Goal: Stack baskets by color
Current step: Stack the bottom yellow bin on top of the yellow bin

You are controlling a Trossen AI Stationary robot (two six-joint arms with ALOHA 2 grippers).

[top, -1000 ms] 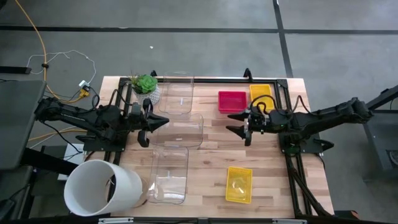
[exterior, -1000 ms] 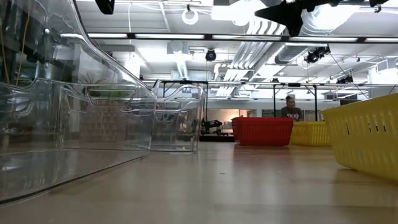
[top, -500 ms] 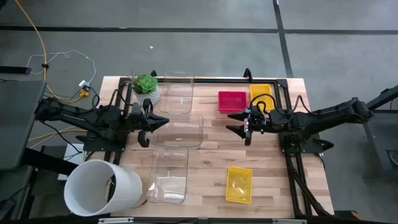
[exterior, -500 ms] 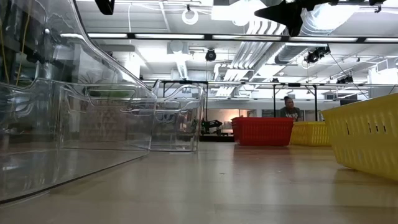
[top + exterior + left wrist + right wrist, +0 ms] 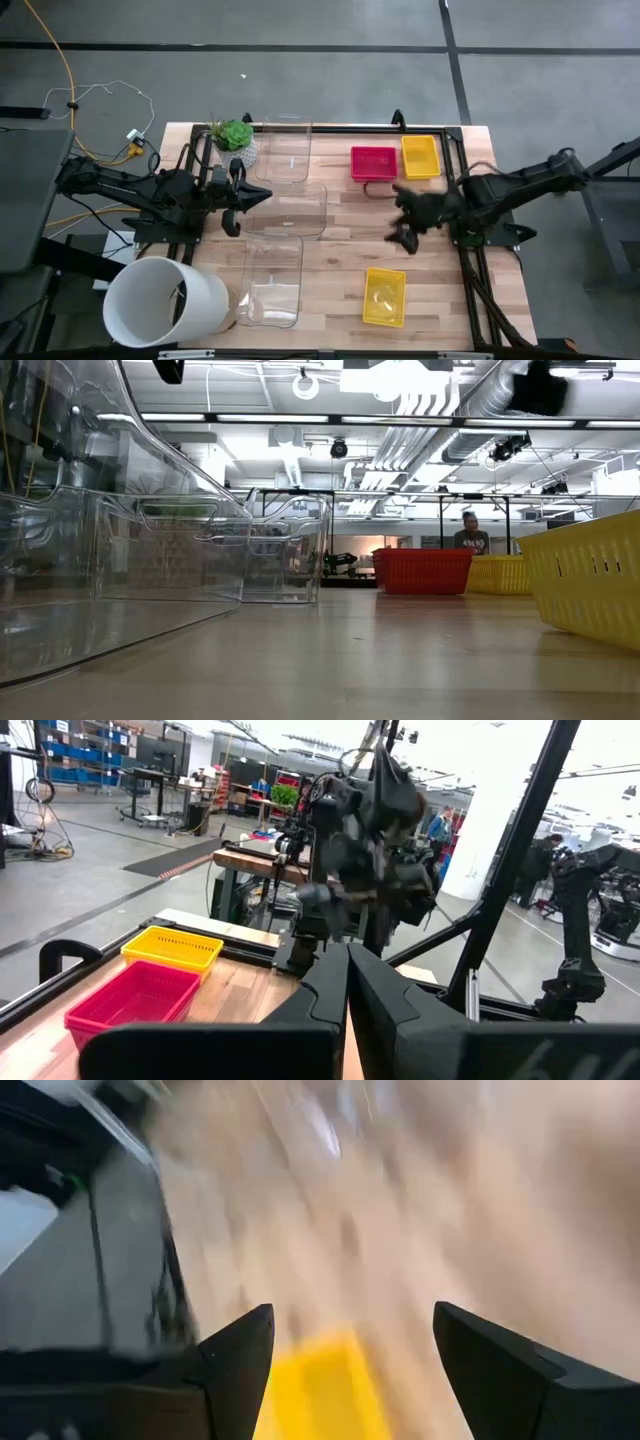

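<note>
On the far right part of the wooden table (image 5: 330, 270), a red-pink basket (image 5: 373, 163) and a yellow basket (image 5: 420, 157) sit side by side, just beside each other, each lying flat and separate, not stacked. A second yellow basket (image 5: 384, 296) lies alone near the front edge, well apart from that pair. In the low view the red-pink basket (image 5: 422, 571) stands in the distance with a yellow one (image 5: 497, 574) at its side, and the near yellow basket (image 5: 585, 580) fills the right edge.

The right gripper (image 5: 405, 215) hovers above bare wood between the far pair and the front yellow basket, its fingers spread wide and holding nothing; its wrist view shows both dark fingers apart, with yellow plastic (image 5: 315, 1390) below them in a blurred scene.

The left gripper (image 5: 236, 197) waits over the left half of the table, its fingers pressed together and empty, above the clear plastic bins (image 5: 288, 220).

A small green plant (image 5: 234, 135) stands at the far left corner, and a big white cylinder (image 5: 165, 303) lies at the front left. A person (image 5: 467, 532) shows in the room beyond the table.
</note>
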